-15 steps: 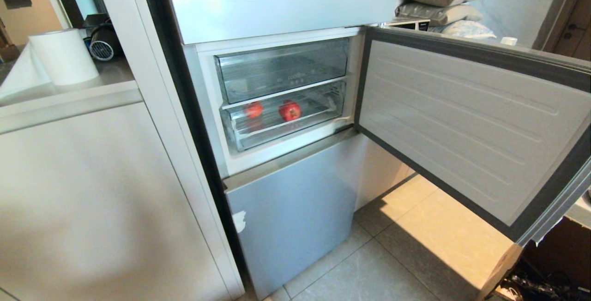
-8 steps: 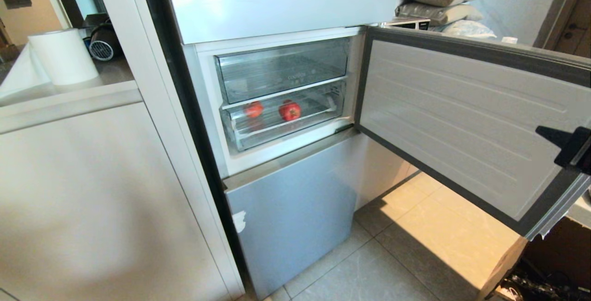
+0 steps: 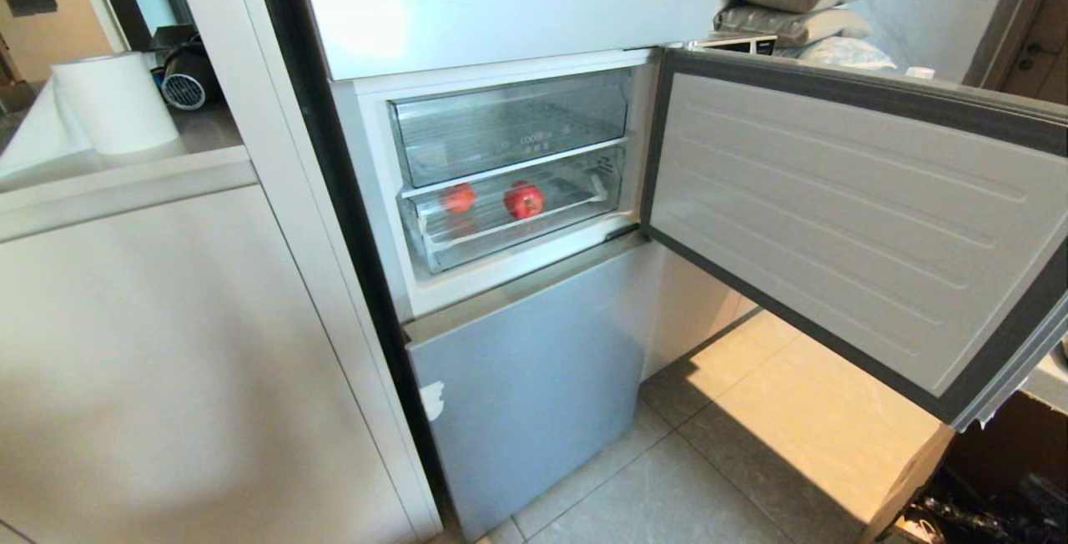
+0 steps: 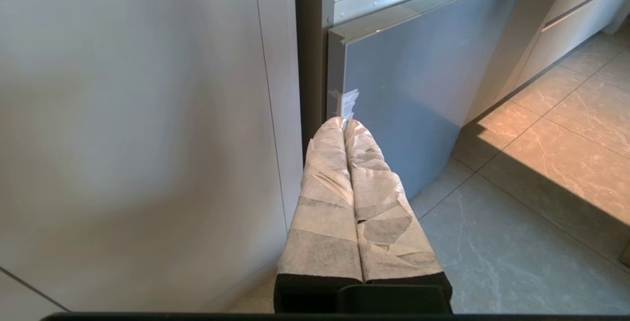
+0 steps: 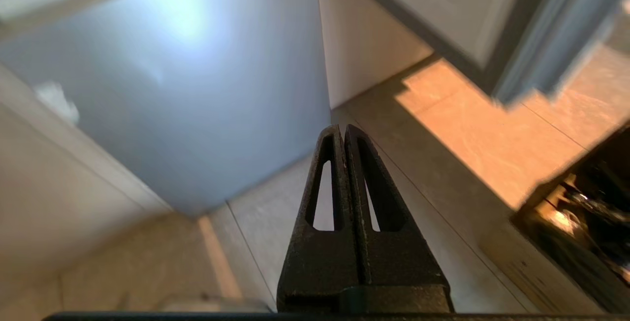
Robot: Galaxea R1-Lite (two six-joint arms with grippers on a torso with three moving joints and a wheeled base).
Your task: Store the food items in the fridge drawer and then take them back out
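Evidently both tools were carrying nothing: the right tool (image 5: pixel 343 129) was moving with fingers pressed together over the floor tiles (image 5: pixel 443 129) below the open fridge door (image 3: pixel 834 219), and the left tool (image 4: pixel 343 125), paper-wrapped and likewise pressed together, sat low beside the lower door (image 4: pixel 403 89). The red food items (image 3: pixel 523 199) lay in the fridge drawer (image 3: pixel 517 231) — pushed in, apparently stored and awaiting retrieval.

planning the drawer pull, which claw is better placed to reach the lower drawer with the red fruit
Probably right, narrowly. The right claw moves shut, low beside the open door; the left claw hangs shut by the cabinet. The fridge drawer holds the food items.
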